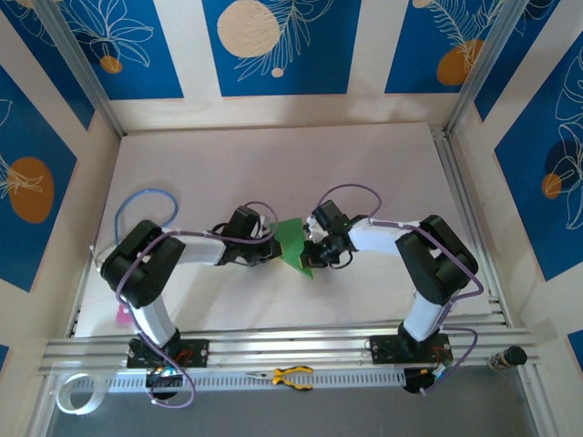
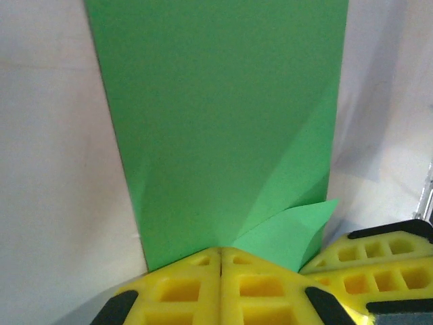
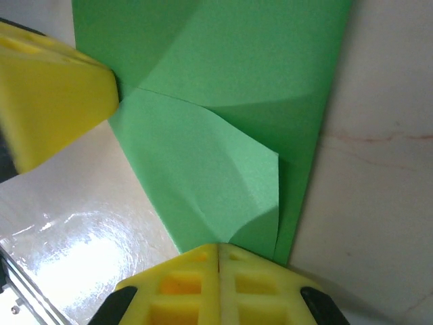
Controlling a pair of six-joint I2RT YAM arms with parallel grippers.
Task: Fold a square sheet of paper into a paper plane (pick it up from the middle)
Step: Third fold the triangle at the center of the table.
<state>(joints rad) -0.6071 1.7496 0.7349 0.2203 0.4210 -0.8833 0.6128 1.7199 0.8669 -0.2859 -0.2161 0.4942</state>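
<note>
Left hand [image 2: 221, 256], right hand [image 3: 218, 252] clamped on green paper [image 1: 292, 238] between them.

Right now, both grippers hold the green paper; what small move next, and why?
Probably crease the green paper on the table: left gripper and right gripper both pinch it, and its folded flap bows loose, uncreased.

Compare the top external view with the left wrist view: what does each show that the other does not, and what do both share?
Top external view: yellow-handled metal pliers at the near edge and a small pink object at the left. Left wrist view: a loose folded corner flap right beside the left tool. Both: the thin bright green sheet of paper, with the left tool shut on its edge and the right tool gripping beside it.
</note>
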